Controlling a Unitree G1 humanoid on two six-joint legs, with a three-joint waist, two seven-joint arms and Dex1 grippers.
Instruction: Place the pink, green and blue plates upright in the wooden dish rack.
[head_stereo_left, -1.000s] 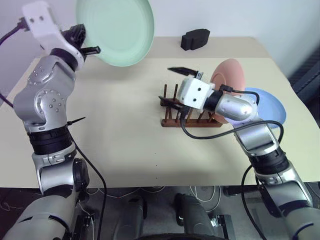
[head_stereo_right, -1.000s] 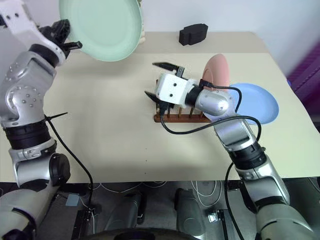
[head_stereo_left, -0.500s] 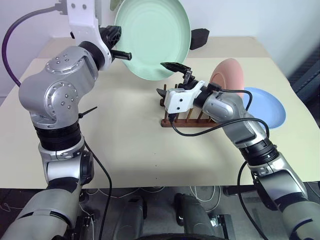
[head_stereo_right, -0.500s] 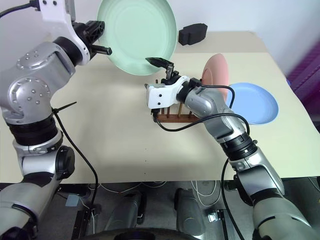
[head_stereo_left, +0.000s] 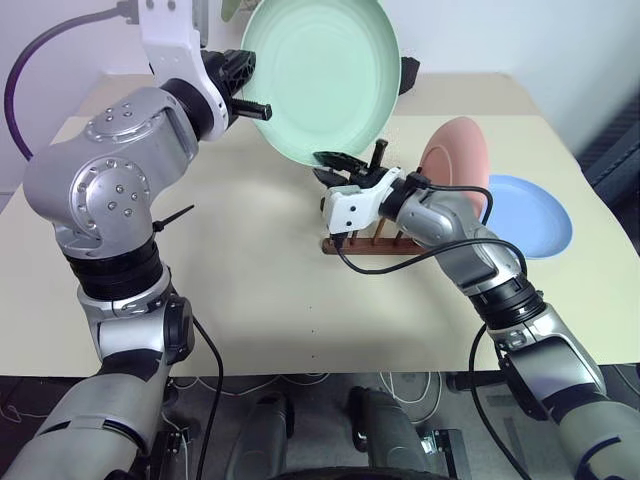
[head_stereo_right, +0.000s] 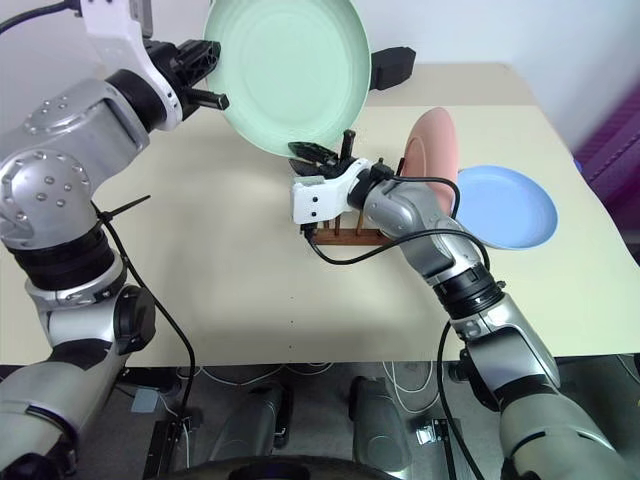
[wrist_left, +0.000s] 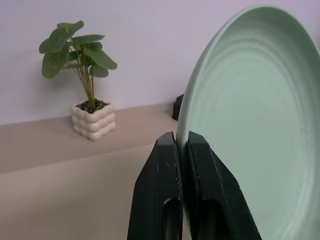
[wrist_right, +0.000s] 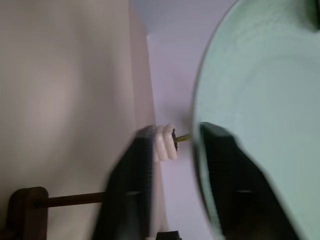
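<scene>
Green plate held up in my left gripper, right gripper at its lower rim.

My left gripper (wrist_left: 182, 150) pinched the green plate's (head_stereo_left: 325, 75) rim, plate raised upright above the wooden dish rack (head_stereo_left: 375, 240). My right gripper (head_stereo_left: 345, 165) sat at the plate's bottom edge, fingers drawn nearly together, rim between them in the right wrist view; contact unclear. Pink plate (head_stereo_left: 458, 150) stood in the rack behind my right gripper; blue plate (head_stereo_left: 535, 215) lay flat on the table (head_stereo_left: 250, 290) beyond it.

Your two head views look forward and down over the table (head_stereo_left: 250, 300), sharing nearly the same scene. Your left wrist view sits tight behind its pincer (wrist_left: 182, 150), facing the green plate (wrist_left: 250, 125); your right wrist view also catches that plate's rim close up.
</scene>
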